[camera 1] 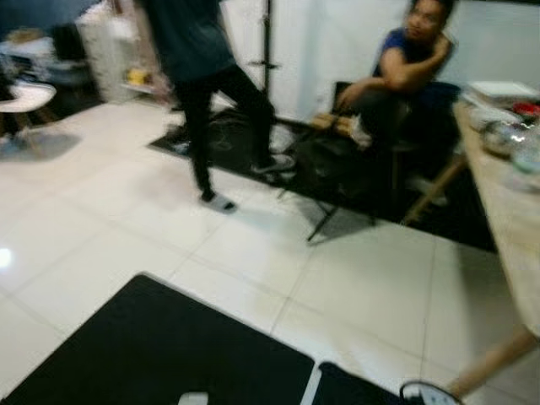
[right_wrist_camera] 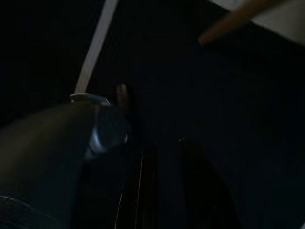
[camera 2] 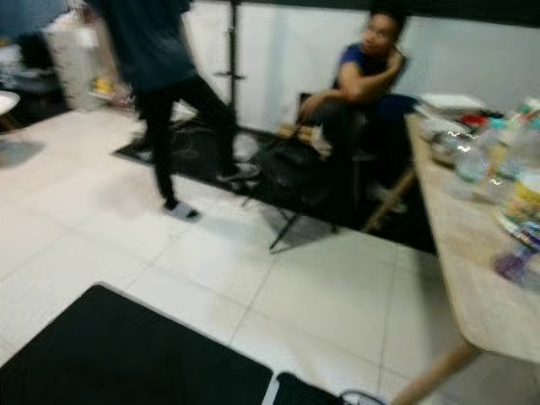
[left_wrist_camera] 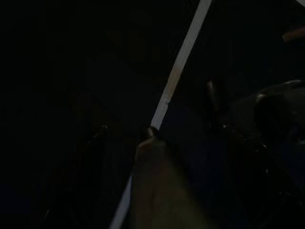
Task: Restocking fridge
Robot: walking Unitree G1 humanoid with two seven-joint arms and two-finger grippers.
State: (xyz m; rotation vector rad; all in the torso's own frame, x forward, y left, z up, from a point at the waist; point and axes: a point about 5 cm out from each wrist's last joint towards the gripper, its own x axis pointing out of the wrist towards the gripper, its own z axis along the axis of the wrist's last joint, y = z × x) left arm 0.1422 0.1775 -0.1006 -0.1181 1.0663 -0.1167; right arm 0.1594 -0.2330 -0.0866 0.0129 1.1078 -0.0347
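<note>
Two people share the room with the robot: one walks (camera 1: 207,93) across the white tiled floor (camera 1: 354,287) at the far side, the other sits (camera 2: 359,93) on a chair by the far end of the wooden worktop (camera 2: 472,278). Black mats (camera 1: 160,350) lie on the floor close in front of the robot. The head views are blurred, which suggests the robot is walking or turning.

No fridge can be made out, so this looks like a travelling step, with the restocking itself not yet begun. The likely stock sits on the worktop along its far and right-hand stretch: a clear bottle (camera 2: 471,156), a container with a yellow label (camera 2: 525,202), a purple item (camera 2: 510,263) near the front edge, and something flat and white (camera 2: 456,101) at the far corner. All are too smeared to identify further.

Both arms hang low in the dark. The left end effector (left_wrist_camera: 126,138) shows two dim fingers spread apart with a brownish, tapered object showing between them; the right end effector (right_wrist_camera: 164,148) has its fingers close together, but whether it is closed I cannot tell.

The next move calls for locating the fridge or approaching the worktop, while keeping well away from both people.

No brand, label text or other writing is legible.
</note>
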